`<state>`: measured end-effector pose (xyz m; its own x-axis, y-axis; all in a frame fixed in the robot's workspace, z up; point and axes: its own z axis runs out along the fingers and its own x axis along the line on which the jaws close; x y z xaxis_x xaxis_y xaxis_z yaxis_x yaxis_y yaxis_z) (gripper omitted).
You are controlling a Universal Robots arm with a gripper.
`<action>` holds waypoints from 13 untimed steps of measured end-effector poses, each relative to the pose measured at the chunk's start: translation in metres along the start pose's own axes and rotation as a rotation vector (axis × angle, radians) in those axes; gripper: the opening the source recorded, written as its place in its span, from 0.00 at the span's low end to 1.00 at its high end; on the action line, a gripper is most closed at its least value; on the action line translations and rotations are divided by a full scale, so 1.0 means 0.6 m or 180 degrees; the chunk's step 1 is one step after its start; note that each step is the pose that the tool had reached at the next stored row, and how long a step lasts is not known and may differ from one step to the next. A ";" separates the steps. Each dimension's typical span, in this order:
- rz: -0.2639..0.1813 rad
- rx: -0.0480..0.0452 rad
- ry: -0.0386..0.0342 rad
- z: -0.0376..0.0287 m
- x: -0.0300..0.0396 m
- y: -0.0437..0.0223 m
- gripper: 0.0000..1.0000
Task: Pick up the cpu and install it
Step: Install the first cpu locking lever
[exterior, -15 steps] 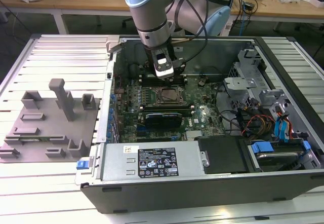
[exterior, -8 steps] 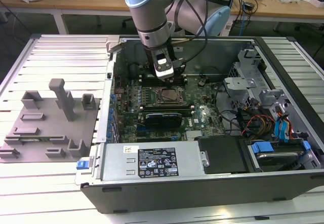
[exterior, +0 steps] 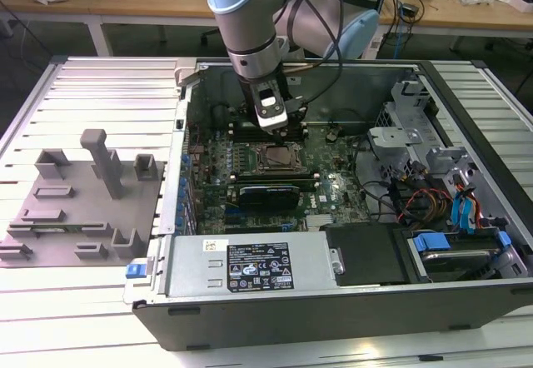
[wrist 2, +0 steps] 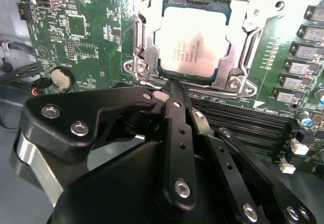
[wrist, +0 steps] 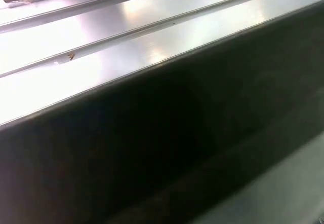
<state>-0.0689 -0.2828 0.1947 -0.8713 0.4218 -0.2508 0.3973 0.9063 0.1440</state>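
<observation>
1. Second wrist view: cpu [wrist 2: 191, 44] lies flat in the socket frame [wrist 2: 144, 57] on the motherboard [wrist 2: 81, 36], silvery top up.
2. Gripper [wrist 2: 172, 89] sits just beside the cpu's near edge, fingers pressed together, pinching nothing.
3. Exterior view: gripper [exterior: 273, 122] is inside the computer case [exterior: 250, 305], over the socket, toward the case's far wall.
4. Handling guess: cpu is light, stiff, thin, slick-topped, fragile underneath; take it by opposite side edges, kept level.

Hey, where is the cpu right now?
The cpu sits in the metal socket frame on the green motherboard in the second wrist view, just beyond the pincer; in the exterior view it lies mid-case, below the arm.
</observation>
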 end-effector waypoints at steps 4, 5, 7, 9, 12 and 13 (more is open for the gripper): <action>-0.0002 0.0004 -0.0002 -0.002 -0.001 0.001 0.11; -0.0001 0.0002 -0.0003 -0.005 -0.002 0.001 0.11; -0.0002 0.0005 -0.0003 -0.019 -0.005 0.003 0.11; -0.0002 0.0006 -0.0002 -0.031 -0.008 0.005 0.11; -0.0001 0.0005 -0.0003 -0.047 -0.012 0.007 0.11; -0.0001 0.0005 -0.0003 -0.053 -0.014 0.008 0.11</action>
<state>-0.0688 -0.2827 0.2282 -0.8712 0.4215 -0.2517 0.3975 0.9065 0.1422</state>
